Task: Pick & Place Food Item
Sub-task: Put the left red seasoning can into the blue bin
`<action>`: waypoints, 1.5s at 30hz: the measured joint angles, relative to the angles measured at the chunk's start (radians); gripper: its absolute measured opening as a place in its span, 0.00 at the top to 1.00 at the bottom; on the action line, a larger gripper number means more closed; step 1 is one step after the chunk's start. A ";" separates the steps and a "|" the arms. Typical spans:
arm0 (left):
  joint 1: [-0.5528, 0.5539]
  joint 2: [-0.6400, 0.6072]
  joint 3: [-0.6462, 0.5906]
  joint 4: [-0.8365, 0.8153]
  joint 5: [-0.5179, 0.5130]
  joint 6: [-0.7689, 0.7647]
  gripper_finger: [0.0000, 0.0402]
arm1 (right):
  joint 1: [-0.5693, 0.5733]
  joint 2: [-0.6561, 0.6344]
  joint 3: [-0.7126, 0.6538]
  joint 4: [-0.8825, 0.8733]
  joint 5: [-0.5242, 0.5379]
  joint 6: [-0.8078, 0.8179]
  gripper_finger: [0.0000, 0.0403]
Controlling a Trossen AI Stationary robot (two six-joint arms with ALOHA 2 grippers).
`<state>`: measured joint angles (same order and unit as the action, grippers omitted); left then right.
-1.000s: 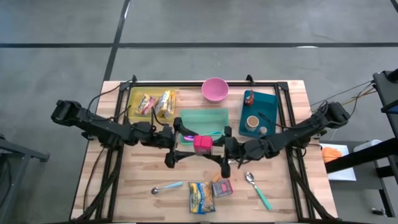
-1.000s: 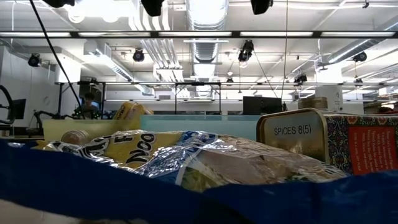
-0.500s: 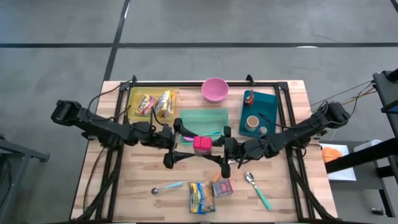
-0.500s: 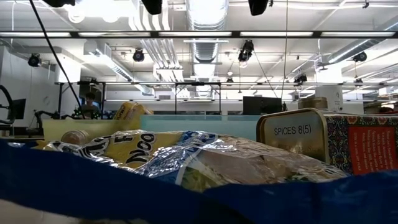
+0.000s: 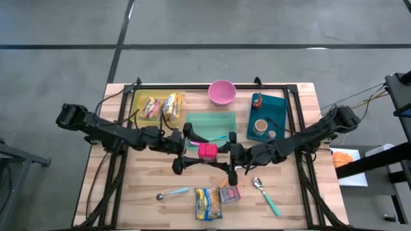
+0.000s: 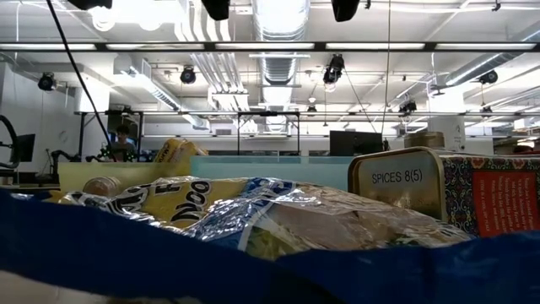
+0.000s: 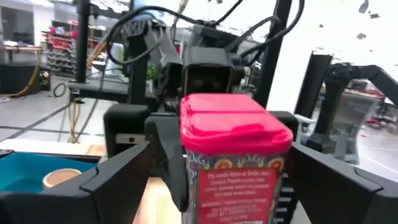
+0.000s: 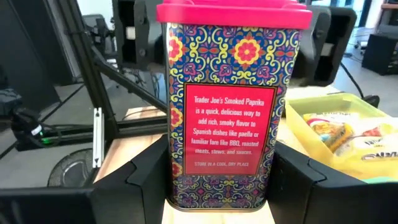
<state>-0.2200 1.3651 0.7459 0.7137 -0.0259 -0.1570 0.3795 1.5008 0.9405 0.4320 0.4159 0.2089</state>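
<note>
Centre of the wooden worktop [image 5: 128, 192], at the 6 o'clock edge of the pale green tray [image 5: 210, 122]: smoked paprika tin [image 5: 207, 151] with pink lid, upright between both arms. Right end effector [image 5: 226, 156] clamped on the paprika tin, dark fingers [image 8: 146, 177] pressed to its sides. Left end effector [image 5: 187, 146] at 9 o'clock of the tin, fingers [image 7: 127, 171] spread wide on either side, not gripping. Yellow bin [image 5: 138, 96] with snack packets at 11 o'clock, pink bowl [image 5: 221, 92] at 12 o'clock, teal tray [image 5: 277, 102] at 2 o'clock. Noodle packet [image 5: 207, 203] and second spice tin [image 5: 229, 193] at 6 o'clock, near the worktop's front edge.
</note>
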 joint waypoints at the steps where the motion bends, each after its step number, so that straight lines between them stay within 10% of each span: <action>1: -0.001 0.000 0.004 -0.016 0.001 0.000 0.11 | 0.000 0.006 0.000 0.011 0.001 0.000 0.51; 13: 0.000 0.022 0.028 -0.081 0.031 0.026 0.58 | -0.001 0.010 0.011 0.020 0.024 -0.029 0.51; 26: 0.000 0.021 0.027 -0.092 0.046 0.026 0.58 | 0.000 0.012 0.013 0.019 0.034 -0.029 0.50; 32: -0.002 -0.015 0.026 -0.268 0.081 -0.036 0.58 | 0.001 0.011 0.013 -0.050 0.030 0.044 0.18; 45: -0.002 -0.034 0.049 -0.564 0.055 -0.104 0.58 | -0.018 0.011 0.222 -0.649 -0.016 0.266 0.04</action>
<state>-0.2216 1.3310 0.7950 0.1497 0.0294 -0.2606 0.3617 1.5123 1.1624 -0.2167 0.4004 0.4745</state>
